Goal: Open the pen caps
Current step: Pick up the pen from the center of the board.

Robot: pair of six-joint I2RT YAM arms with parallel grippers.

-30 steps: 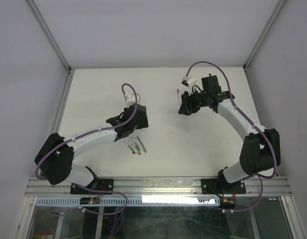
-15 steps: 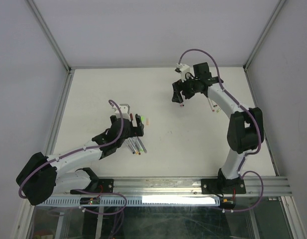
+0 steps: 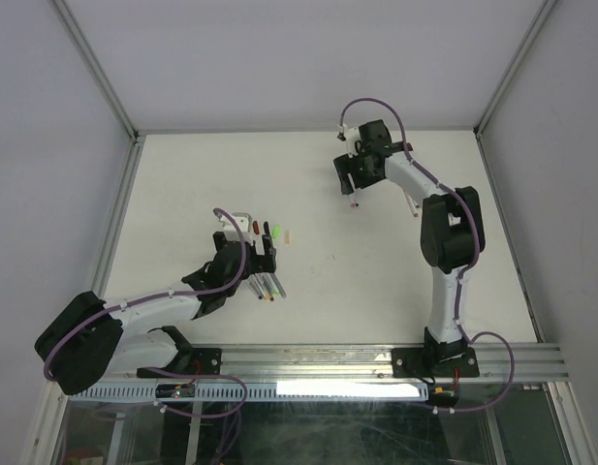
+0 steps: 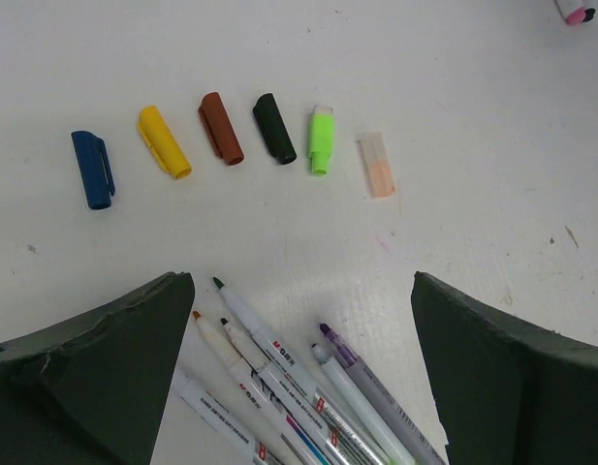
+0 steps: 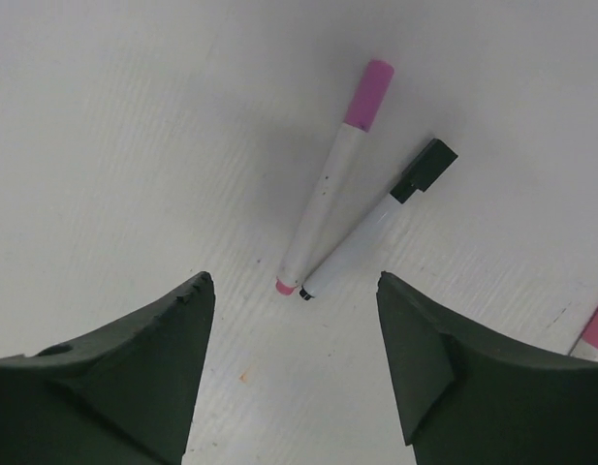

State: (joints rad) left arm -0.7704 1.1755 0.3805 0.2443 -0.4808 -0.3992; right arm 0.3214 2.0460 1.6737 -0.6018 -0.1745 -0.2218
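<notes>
Your left hand (image 4: 300,291) hangs with fingers apart and empty over the worktop (image 4: 473,58), where six loose pen caps (image 4: 274,128) lie in a row just beyond the uncapped pens (image 4: 308,387), seemingly kept apart as finished work. Your right hand (image 5: 297,281), also spread and holding nothing, sits above two pens (image 5: 323,208) whose pink cap (image 5: 368,94) and black cap (image 5: 424,168) are on, probably lining up the next pick.

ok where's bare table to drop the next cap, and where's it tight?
Free: the table centre, between the pale cap ending the cap row and the two capped pens under the right gripper; also the far-left corner. Tight: under the left gripper, only a thin strip separates caps from the uncapped pens.
</notes>
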